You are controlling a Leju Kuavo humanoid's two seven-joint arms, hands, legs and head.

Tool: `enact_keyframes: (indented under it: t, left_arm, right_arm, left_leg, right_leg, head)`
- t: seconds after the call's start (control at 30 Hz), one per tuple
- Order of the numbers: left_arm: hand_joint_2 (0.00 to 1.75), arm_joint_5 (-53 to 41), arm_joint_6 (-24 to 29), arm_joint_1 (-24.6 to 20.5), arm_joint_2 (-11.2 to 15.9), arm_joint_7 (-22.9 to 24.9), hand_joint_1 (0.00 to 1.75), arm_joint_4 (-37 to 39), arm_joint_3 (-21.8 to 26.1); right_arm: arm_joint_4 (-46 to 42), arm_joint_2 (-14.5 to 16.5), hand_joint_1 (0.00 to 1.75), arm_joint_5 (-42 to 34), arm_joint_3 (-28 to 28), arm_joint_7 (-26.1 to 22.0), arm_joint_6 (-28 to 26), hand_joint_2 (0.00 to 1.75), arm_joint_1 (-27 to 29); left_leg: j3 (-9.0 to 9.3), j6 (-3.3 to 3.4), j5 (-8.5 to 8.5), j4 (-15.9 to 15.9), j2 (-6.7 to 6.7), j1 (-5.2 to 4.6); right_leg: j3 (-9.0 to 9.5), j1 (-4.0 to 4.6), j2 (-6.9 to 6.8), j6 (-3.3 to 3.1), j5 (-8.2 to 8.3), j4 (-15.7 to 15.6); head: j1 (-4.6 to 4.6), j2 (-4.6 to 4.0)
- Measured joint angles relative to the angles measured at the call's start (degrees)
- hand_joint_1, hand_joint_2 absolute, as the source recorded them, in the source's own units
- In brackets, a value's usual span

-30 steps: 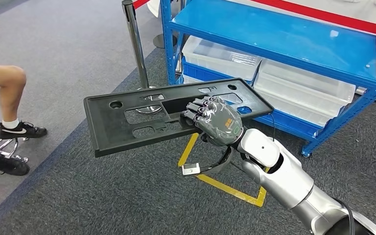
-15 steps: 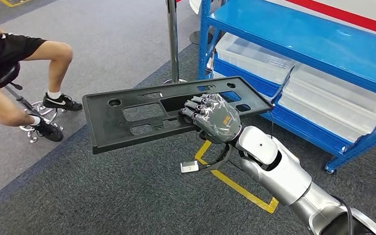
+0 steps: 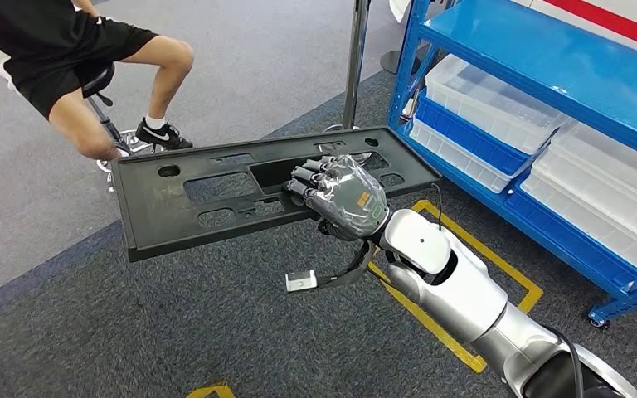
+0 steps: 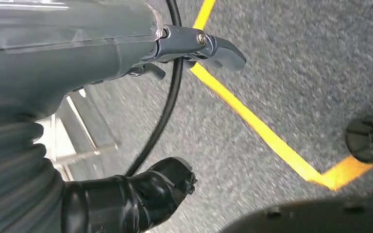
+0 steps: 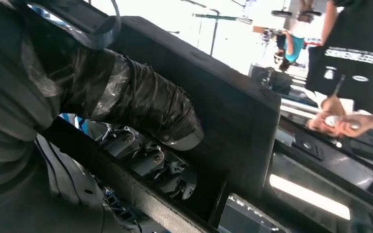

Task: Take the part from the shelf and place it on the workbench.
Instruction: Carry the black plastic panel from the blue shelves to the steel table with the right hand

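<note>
The part [image 3: 199, 207] is a long, flat black plastic panel with several cut-outs. It hangs level above the grey carpet, out in front of me. My right hand [image 3: 340, 199] grips it at its near long edge, fingers reaching through the large middle cut-out. In the right wrist view the taped thumb [image 5: 141, 102] presses against the panel's edge [image 5: 233, 111]. My left hand [image 4: 77, 53] hangs over the carpet with its fingers apart and nothing in it.
The blue shelf [image 3: 547, 50] with clear bins [image 3: 498, 95] stands to the right. A metal stanchion pole [image 3: 355, 58] rises beyond the panel. A person on a stool [image 3: 75, 58] sits at the upper left. Yellow tape [image 3: 464, 265] marks the carpet.
The whole view has swung left: the shelf slides off to the right and the seated person comes further in. The panel stays in my right hand's grip.
</note>
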Motion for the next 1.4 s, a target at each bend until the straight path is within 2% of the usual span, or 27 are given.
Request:
enact_keyframes:
  t: [0.03, 0.07, 0.1, 0.13, 0.17, 0.23, 0.3, 0.33, 0.4, 0.47, 0.5, 0.53, 0.6, 0.67, 0.73, 0.8, 0.83, 0.9, 0.97, 1.03, 1.1, 1.13, 1.2, 1.23, 1.3, 1.37, 1.4]
  left_arm:
    - [1.75, 0.1, 0.0, 0.1, 0.0, -0.3, 0.0, 0.0, 0.1]
    - [1.75, 0.2, -0.1, 0.3, 0.0, -0.5, 0.0, 0.0, 0.2]
    - [1.75, 0.2, -0.1, 0.4, 0.0, -0.5, 0.0, 0.0, 0.2]
    - [1.75, 0.3, -0.2, 0.5, 0.0, -0.5, 0.0, 0.0, 0.3]
    - [1.75, 0.4, -0.4, 0.5, -0.1, -0.5, 0.0, 0.0, 0.3]
    - [1.75, 1.0, -0.8, 0.3, -0.1, -0.5, 0.0, 0.0, 0.5]
    - [1.75, 1.6, -1.3, 0.1, -0.1, -0.5, 0.0, 0.0, 0.8]
    - [1.75, 2.1, -1.9, 0.0, 0.0, -0.6, 0.0, -0.1, 1.0]
    - [1.75, 3.5, -3.7, -0.4, 0.9, -0.4, 0.0, -0.3, 1.6]
    - [1.75, 4.6, -6.1, -1.5, 2.6, 0.5, 0.0, -0.9, 2.5]
    - [1.75, 4.8, -7.1, -2.3, 3.7, 1.0, 0.0, -1.2, 2.9]
    - [1.75, 4.8, -7.8, -3.2, 4.7, 1.1, 0.0, -1.5, 3.2]
    - [1.75, 4.5, -8.2, -4.6, 6.1, 1.0, 0.0, -2.1, 3.8]
    - [1.75, 4.3, -8.2, -5.5, 6.7, 0.8, 0.0, -2.8, 4.3]
    - [1.75, 4.3, -8.1, -6.1, 6.8, 0.7, 0.0, -3.3, 4.6]
    - [1.75, 4.3, -8.1, -6.2, 6.8, 0.6, 0.0, -3.6, 4.7]
    - [1.75, 4.3, -8.1, -6.2, 6.8, 0.6, 0.0, -3.8, 4.8]
    - [1.75, 4.2, -8.2, -6.1, 6.7, 0.5, 0.0, -4.1, 4.8]
    - [1.75, 3.7, -8.3, -6.1, 6.6, 0.4, 0.0, -4.6, 4.8]
    - [1.75, 3.0, -8.1, -6.0, 6.6, 0.5, 0.0, -5.3, 4.8]
    - [1.75, 2.4, -7.9, -5.8, 6.7, 0.8, 0.0, -5.8, 4.8]
    - [1.75, 2.3, -7.9, -5.6, 6.8, 0.9, 0.0, -6.0, 4.8]
    - [1.75, 2.2, -7.8, -5.4, 6.8, 1.0, 0.0, -6.4, 4.8]
    - [1.75, 2.2, -7.8, -5.5, 6.7, 1.1, 0.0, -6.6, 4.8]
    - [1.75, 2.3, -7.8, -5.6, 6.7, 1.3, 0.0, -7.0, 4.9]
    - [1.75, 2.0, -8.0, -5.6, 6.6, 1.7, 0.0, -7.5, 5.1]
    - [1.75, 1.4, -8.2, -5.5, 6.6, 1.8, 0.0, -7.8, 5.2]
  right_arm:
    - [0.1, 0.1, 1.75, 0.0, 0.1, 0.0, 0.0, 1.75, 0.0]
    - [0.1, 0.1, 1.75, -0.1, 0.2, 0.1, 0.0, 1.75, 0.0]
    - [0.2, 0.1, 1.75, -0.1, 0.3, 0.1, 0.0, 1.75, -0.1]
    - [0.2, 0.2, 1.75, -0.2, 0.3, 0.1, 0.0, 1.75, -0.3]
    - [0.3, 0.3, 1.75, -0.4, 0.4, 0.0, 0.0, 1.75, -0.5]
    - [0.4, 0.4, 1.75, -0.7, 0.4, -0.1, 0.1, 1.75, -0.8]
    - [0.6, 0.5, 1.75, -1.1, 0.4, -0.5, 0.2, 1.75, -1.0]
    - [0.7, 0.7, 1.75, -1.5, 0.5, -0.9, 0.4, 1.75, -1.2]
    - [1.0, 1.5, 1.75, -2.6, 1.0, -2.1, 1.3, 1.75, -2.2]
    - [1.4, 3.0, 1.75, -3.5, 2.0, -2.8, 2.4, 1.75, -4.0]
    - [1.7, 3.7, 1.75, -3.7, 2.7, -2.8, 2.8, 1.75, -4.9]
    - [1.9, 4.4, 1.75, -3.8, 3.3, -2.7, 3.1, 1.75, -5.7]
    - [2.5, 5.5, 1.75, -3.9, 4.4, -2.2, 3.2, 1.75, -6.6]
    - [2.9, 6.0, 1.75, -3.9, 5.0, -2.0, 3.1, 1.75, -7.0]
    - [3.4, 6.0, 1.75, -3.9, 5.4, -1.9, 3.0, 1.75, -7.2]
    - [3.9, 6.0, 1.75, -3.9, 5.7, -1.9, 2.9, 1.75, -7.1]
    - [4.2, 6.0, 1.75, -3.9, 5.9, -1.9, 2.9, 1.75, -7.0]
    - [4.5, 5.9, 1.75, -3.9, 6.3, -1.9, 2.9, 1.75, -7.0]
    - [4.8, 5.9, 1.75, -3.9, 6.4, -1.8, 2.9, 1.75, -7.1]
    - [5.1, 6.0, 1.75, -3.8, 6.5, -1.7, 2.8, 1.75, -7.1]
    - [5.4, 6.1, 1.75, -3.8, 6.6, -1.5, 2.7, 1.75, -7.1]
    - [5.5, 6.2, 1.75, -3.8, 6.6, -1.4, 2.7, 1.75, -7.2]
    - [5.6, 6.5, 1.75, -3.7, 6.7, -1.3, 2.7, 1.75, -7.4]
    - [5.7, 6.5, 1.75, -3.7, 6.7, -1.3, 2.6, 1.75, -7.5]
    - [6.0, 6.6, 1.75, -3.8, 6.8, -1.3, 2.7, 1.75, -7.5]
    - [6.6, 6.7, 1.75, -4.3, 6.9, -1.3, 2.7, 1.75, -7.5]
    - [7.0, 6.8, 1.75, -4.6, 7.0, -1.3, 2.7, 1.75, -7.6]
  left_leg:
    - [-0.5, -0.34, 0.41, 0.3, -0.72, -0.04]
    - [-0.79, -0.63, 0.89, 0.4, -1.49, -0.05]
    - [-1.11, -0.88, 1.12, 0.6, -1.62, -0.02]
    - [-1.51, -1.08, 0.69, 1.0, -0.81, -0.04]
    - [-2.16, -1.3, -0.63, 2.5, 0.62, -0.06]
    - [-4.29, -1.69, -5.22, 8.7, 3.93, 0.04]
    - [-6.17, -1.95, -8.45, 15.4, 5.02, 0.29]
    - [-5.98, -1.95, -8.67, 16.6, 5.15, 0.35]
    - [-2.13, -1.58, -6.85, 12.5, 5.64, 0.24]
    - [3.1, -0.66, -5.61, 4.8, 7.82, -0.46]
    - [4.58, -0.13, -5.41, 2.2, 8.77, -0.95]
    - [5.11, 0.35, -5.56, 0.9, 9.31, -1.41]
    - [5.38, 1.33, -4.77, -0.5, 8.33, -1.62]
    - [6.13, 1.98, -3.69, -2.4, 7.02, -1.28]
    - [6.39, 2.2, -3.05, -3.3, 5.89, -1.09]
    - [5.98, 2.3, -2.99, -3.0, 4.55, -1.09]
    - [5.73, 2.27, -3.01, -2.6, 3.75, -1.1]
    - [5.25, 2.1, -3.18, -1.7, 2.11, -1.06]
    - [4.52, 1.68, -3.47, -0.5, 0.58, -0.95]
    - [3.55, 1.03, -3.43, 0.2, -0.72, -0.75]
    - [2.95, 0.26, -3.05, 0.0, -1.9, -0.57]
    - [2.76, -0.08, -3.13, 0.2, -1.59, -0.61]
    - [1.33, -0.69, -4.9, 3.1, 1.09, -0.64]
    - [-0.14, -0.98, -6.58, 6.3, 2.93, -0.54]
    - [-3.62, -1.52, -9.61, 13.5, 4.75, -0.04]
    - [-4.24, -1.83, -9.31, 14.9, 5.2, 0.4]
    - [-2.72, -1.88, -7.73, 12.3, 5.57, 0.55]
  right_leg:
    - [0.15, 0.1, 0.44, -0.24, -0.57, -0.5]
    - [-0.16, 0.09, -0.07, -0.67, -0.42, -0.4]
    - [-0.37, 0.09, -0.85, -1.07, -0.22, -0.4]
    - [-0.6, 0.1, -1.59, -1.6, 0.14, -0.3]
    - [-0.89, 0.11, -2.41, -2.12, 0.54, -0.4]
    - [-1.55, 0.48, -3.99, -2.75, 1.2, -0.4]
    - [-2.21, 0.87, -5.79, -2.87, 1.65, -0.4]
    - [-2.51, 1.01, -6.68, -2.87, 1.83, -0.3]
    - [-2.92, 1.26, -8.25, -2.85, 2.11, -0.3]
    - [-3.09, 1.42, -9.63, -2.67, 2.32, -0.4]
    - [-3.09, 1.45, -10.34, -2.49, 2.44, -0.5]
    - [-3.07, 1.45, -11.08, -2.25, 2.59, -0.7]
    - [-2.7, 1.47, -12.28, -1.65, 2.82, -1.3]
    - [-2.91, 1.35, -9.77, -1.19, 2.01, -0.5]
    - [-5.51, 1.15, -5.6, -0.96, -0.84, 5.0]
    - [-9.09, 1.15, -4.24, -0.74, -3.21, 11.7]
    - [-9.95, 1.17, -4.11, -0.65, -3.01, 13.0]
    - [-8.45, 1.12, -3.69, -0.61, 0.45, 9.1]
    - [-5.51, 0.88, -1.51, -0.81, 3.37, 2.5]
    - [-4.55, 0.87, 0.0, -1.16, 3.84, -0.2]
    - [-4.57, 0.95, -0.98, -1.76, 4.17, -0.6]
    - [-4.37, 0.91, -1.62, -2.18, 4.39, -1.0]
    - [-3.88, 0.74, -3.05, -2.9, 4.85, -1.9]
    - [-3.72, 0.87, -3.79, -3.06, 4.94, -2.1]
    - [-3.68, 1.05, -5.45, -3.11, 4.91, -2.2]
    - [-3.66, 1.11, -7.04, -2.99, 4.78, -2.2]
    - [-3.59, 1.12, -7.77, -2.86, 4.69, -2.2]
  head:
    - [-0.07, 0.0]
    - [-0.12, 0.0]
    - [-0.15, 0.0]
    - [-0.33, 0.0]
    - [-0.45, 0.0]
    - [-0.72, 0.0]
    - [-0.72, 0.0]
    - [-0.72, 0.0]
    - [-0.71, 0.0]
    - [-0.69, 0.0]
    - [-0.71, 0.0]
    - [-0.75, 0.0]
    - [-0.82, 0.0]
    - [-0.76, 0.0]
    - [-0.7, 0.0]
    - [-0.69, 0.0]
    - [-0.69, 0.0]
    - [-0.69, 0.0]
    - [-0.71, 0.0]
    - [-0.73, 0.0]
    - [-0.7, 0.0]
    - [-0.72, 0.0]
    - [-0.92, 0.0]
    - [-1.03, 0.0]
    - [-1.1, 0.0]
    - [-1.1, 0.0]
    - [-1.11, 0.0]
